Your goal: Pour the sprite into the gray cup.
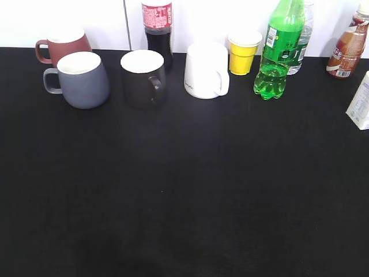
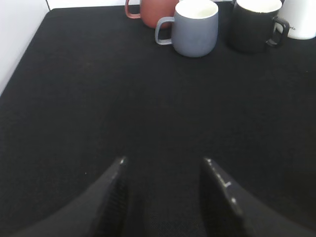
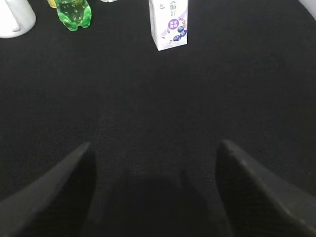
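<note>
Spreading apart over bare black surface (image 2: 74,98) in the left wrist view, left gripper (image 2: 165,192) fingers (image 2: 116,197) holding nothing, hanging well short of the cups. Likewise gaping wide in the right wrist view, right gripper (image 3: 155,187) fingers (image 3: 59,192) empty above the same dark cloth. Standing upright along the far edge in the exterior view, left to right: reddish-brown mug (image 1: 64,47) at the back, gray cup (image 1: 83,79) just in front of it and seeming to touch it, handle pointing left and white inside showing; black mug (image 1: 143,77) just beside the gray cup; cola bottle (image 1: 157,32) rising behind the black mug; white mug (image 1: 206,70) next along; small yellow cup (image 1: 243,53) behind and to the right. Towering near the right end, sprite (image 1: 279,49), capped end cut off by the frame, standing just right of the yellow cup and in front of a clear water bottle (image 1: 304,40). Sitting farther right, a brown drink bottle (image 1: 347,49) and a small carton (image 1: 360,103) at the frame's edge. Lying well apart, sprite and gray cup, with the black and white mugs between them. Appearing in the right wrist view, the sprite's lobed base (image 3: 74,15) and the carton's purple-and-white face (image 3: 169,23), both well beyond the open fingers.
</note>
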{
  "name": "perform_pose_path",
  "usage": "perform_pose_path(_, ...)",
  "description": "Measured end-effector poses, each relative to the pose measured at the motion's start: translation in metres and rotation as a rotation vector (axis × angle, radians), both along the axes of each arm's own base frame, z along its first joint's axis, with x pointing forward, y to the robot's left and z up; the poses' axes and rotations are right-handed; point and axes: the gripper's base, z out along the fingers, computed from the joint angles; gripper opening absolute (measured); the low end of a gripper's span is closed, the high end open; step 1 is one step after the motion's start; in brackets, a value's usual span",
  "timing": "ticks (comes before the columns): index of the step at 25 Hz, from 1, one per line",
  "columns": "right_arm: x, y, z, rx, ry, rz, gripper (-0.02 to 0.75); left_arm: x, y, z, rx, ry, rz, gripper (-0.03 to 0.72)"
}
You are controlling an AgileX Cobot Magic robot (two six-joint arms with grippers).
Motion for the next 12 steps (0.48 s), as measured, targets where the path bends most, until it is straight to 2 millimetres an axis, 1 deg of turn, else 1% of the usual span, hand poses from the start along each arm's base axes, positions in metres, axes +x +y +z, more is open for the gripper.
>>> perform_pose_path(4,0.0,0.0,0.0,0.0,0.0,0.0,0.574,0.0,0.0,0.0,0.0,0.0,0.0,0.322)
perform_pose_path(8,0.0,0.0,0.0,0.001,0.0,-0.001,0.574,0.0,0.0,0.0,0.0,0.0,0.0,0.311)
perform_pose_path(12,0.0,0.0001,0.0,0.001,0.0,0.0,0.574,0.0,0.0,0.0,0.0,0.0,0.0,0.258)
